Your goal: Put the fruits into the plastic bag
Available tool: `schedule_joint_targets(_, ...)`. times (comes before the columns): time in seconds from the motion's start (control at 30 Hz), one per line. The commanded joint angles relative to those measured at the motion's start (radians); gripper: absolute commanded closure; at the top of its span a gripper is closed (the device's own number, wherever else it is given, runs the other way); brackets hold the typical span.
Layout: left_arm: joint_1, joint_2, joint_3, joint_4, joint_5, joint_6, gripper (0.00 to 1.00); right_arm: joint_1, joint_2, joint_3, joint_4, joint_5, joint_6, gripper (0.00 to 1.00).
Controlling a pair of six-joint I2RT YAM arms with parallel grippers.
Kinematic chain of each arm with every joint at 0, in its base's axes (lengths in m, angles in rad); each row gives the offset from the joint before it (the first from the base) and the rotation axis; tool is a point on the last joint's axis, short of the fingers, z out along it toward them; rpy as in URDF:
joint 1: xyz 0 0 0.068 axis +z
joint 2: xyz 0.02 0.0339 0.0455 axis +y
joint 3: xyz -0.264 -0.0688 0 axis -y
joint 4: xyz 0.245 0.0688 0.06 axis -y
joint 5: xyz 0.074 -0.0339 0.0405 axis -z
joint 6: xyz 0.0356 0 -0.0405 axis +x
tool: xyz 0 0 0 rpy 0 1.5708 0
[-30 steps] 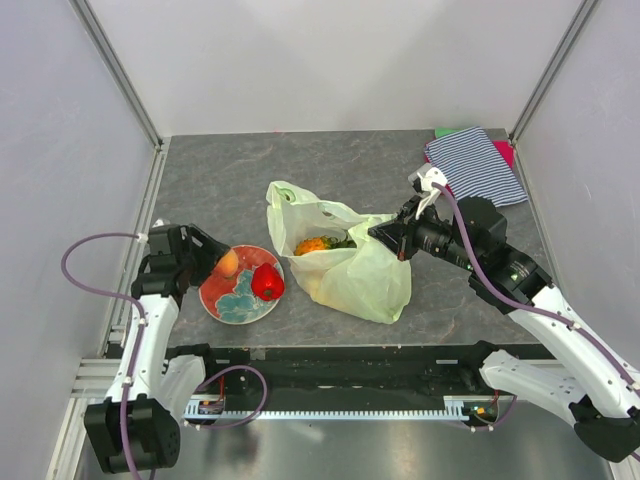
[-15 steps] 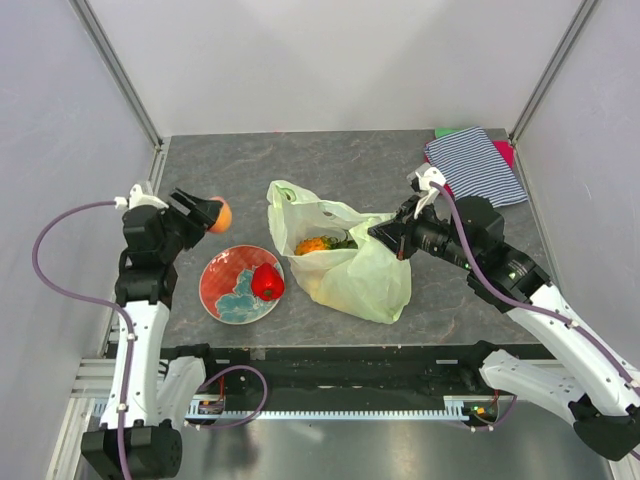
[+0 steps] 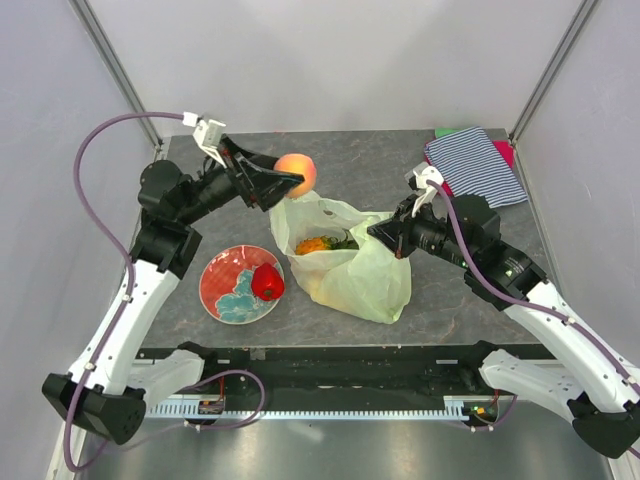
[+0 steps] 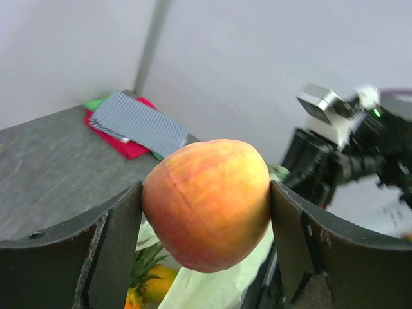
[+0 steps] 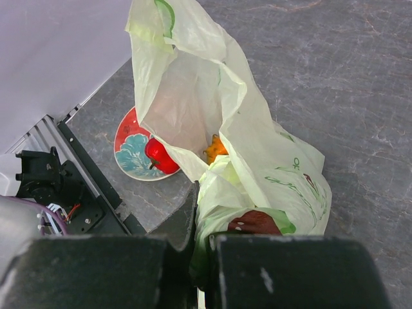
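My left gripper [image 3: 290, 180] is shut on the peach [image 3: 296, 172] and holds it in the air above the far rim of the pale green plastic bag [image 3: 355, 275]. In the left wrist view the peach [image 4: 206, 203] fills the gap between the fingers. My right gripper [image 3: 385, 234] is shut on the bag's edge [image 5: 212, 248] and holds its mouth open. The orange pineapple [image 3: 315, 243] lies inside the bag and also shows in the right wrist view [image 5: 215, 149]. The red pepper-like piece [image 3: 266, 282] sits on the red plate [image 3: 222, 290].
A striped blue-white cloth [image 3: 476, 165] lies on a red and a green cloth at the far right corner. Grey walls with metal posts close the table on three sides. The arms' base rail runs along the near edge.
My left gripper has lifted the peach off the plate, then carried it up and to the right, over the bag's mouth. The right gripper and the bag have stayed put.
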Motion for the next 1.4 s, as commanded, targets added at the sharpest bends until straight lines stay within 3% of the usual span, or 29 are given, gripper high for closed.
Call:
schedule_joint_targets(0.0,-0.076,0.079,0.068,0.039,0.215,0.166,0.48,0.000,-0.003,0.046,0.023,0.022,0.016,1.00)
schedule_joint_targets(0.13,-0.123,0.149,0.073,-0.187,0.238,0.327,0.49,-0.001,0.000,0.049,0.023,0.028,0.016,1.00)
schedule_joint_targets(0.33,-0.151,0.248,0.087,-0.384,0.126,0.476,0.51,0.000,0.014,0.057,0.026,0.022,0.021,1.00)
schedule_joint_targets(0.53,-0.160,0.286,0.107,-0.435,0.027,0.512,0.52,0.000,0.019,0.051,0.031,0.025,0.022,1.00)
schedule_joint_targets(0.87,-0.268,0.367,0.110,-0.457,-0.426,0.472,0.58,0.000,0.022,0.034,0.063,0.003,0.032,1.00)
schedule_joint_targets(1.1,-0.298,0.412,0.102,-0.450,-0.441,0.426,0.57,0.000,0.011,0.025,0.066,0.000,0.035,1.00)
schedule_joint_targets(1.37,-0.425,0.491,0.125,-0.608,-0.481,0.495,0.47,0.000,-0.007,0.023,0.066,0.017,0.035,1.00)
